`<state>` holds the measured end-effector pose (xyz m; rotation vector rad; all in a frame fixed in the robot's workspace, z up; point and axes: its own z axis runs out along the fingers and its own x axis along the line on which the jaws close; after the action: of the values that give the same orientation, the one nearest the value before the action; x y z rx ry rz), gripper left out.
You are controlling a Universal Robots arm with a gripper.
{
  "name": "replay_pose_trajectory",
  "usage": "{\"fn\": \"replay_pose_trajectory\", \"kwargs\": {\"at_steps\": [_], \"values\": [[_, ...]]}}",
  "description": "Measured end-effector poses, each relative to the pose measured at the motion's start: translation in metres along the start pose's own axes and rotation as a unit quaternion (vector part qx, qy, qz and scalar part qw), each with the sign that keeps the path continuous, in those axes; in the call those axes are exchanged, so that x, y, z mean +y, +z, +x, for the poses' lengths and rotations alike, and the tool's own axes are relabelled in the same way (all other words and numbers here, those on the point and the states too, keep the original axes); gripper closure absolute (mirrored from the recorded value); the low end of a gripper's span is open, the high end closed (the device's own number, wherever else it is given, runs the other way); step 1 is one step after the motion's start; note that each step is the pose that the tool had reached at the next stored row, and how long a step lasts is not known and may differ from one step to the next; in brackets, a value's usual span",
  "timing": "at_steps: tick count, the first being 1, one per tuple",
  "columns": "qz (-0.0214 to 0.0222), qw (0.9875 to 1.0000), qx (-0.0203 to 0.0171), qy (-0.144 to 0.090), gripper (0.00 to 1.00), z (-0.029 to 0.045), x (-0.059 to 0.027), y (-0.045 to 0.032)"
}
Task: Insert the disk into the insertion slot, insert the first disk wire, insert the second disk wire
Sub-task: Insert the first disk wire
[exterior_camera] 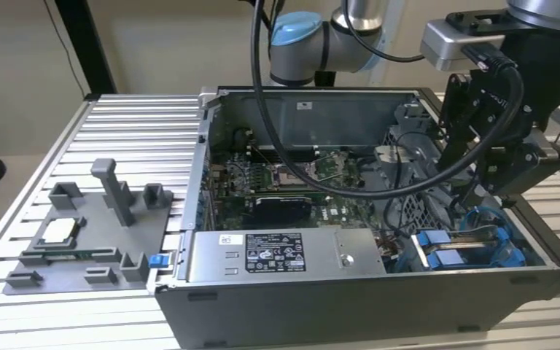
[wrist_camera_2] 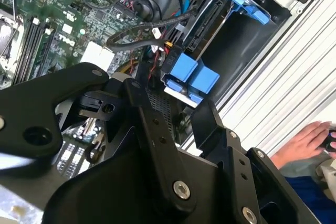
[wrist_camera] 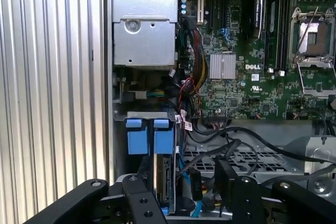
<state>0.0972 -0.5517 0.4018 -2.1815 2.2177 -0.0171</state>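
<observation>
The disk [wrist_camera: 164, 174] sits edge-on inside the insertion slot [wrist_camera: 147, 115] of the drive cage, at the case's corner on the exterior view's right. The blue tabs [wrist_camera_2: 191, 77] of its frame [exterior_camera: 452, 251] stick out of the bay. A black wire [wrist_camera_2: 142, 30] runs to the disk's connector edge, with a blue wire [wrist_camera: 196, 205] beside it. I cannot tell whether either is seated. My gripper [exterior_camera: 481, 191] hangs just above the cage. In both wrist views its black fingers [wrist_camera_2: 152, 124] stand apart over the disk's edge, open, with nothing held.
The open computer case stands on a ribbed aluminium table [exterior_camera: 114, 124]. The grey power-supply box [exterior_camera: 280, 255] and the motherboard [wrist_camera: 252, 77] lie next to the cage. A grey fixture tray [exterior_camera: 85, 233] rests at the exterior view's left. A person's hand [wrist_camera_2: 310, 140] is beside the table.
</observation>
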Motion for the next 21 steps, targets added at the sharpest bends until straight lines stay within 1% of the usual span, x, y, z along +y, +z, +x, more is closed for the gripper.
{"fn": "replay_pose_trajectory", "kwargs": {"at_steps": [1,3,7,14,18,19,21], "values": [[0.0022,1.0,-0.0001,-0.001,0.0,0.0,0.0001,0.0007],[0.0052,1.0,-0.0003,-0.003,0.0,0.0,0.0,0.0016],[0.0089,0.9999,-0.0004,-0.009,0.0,0.0001,-0.0007,0.0024],[0.0094,0.9998,-0.0011,-0.015,0.0,-0.0002,-0.0085,0.0032],[0.0094,0.9998,-0.001,-0.015,0.0,-0.0001,-0.0088,0.0033],[0.0094,0.9998,-0.001,-0.015,1.0,-0.0001,-0.0088,0.0033],[0.0096,0.9998,-0.0018,-0.015,1.0,-0.0001,-0.0088,0.0035]]}}
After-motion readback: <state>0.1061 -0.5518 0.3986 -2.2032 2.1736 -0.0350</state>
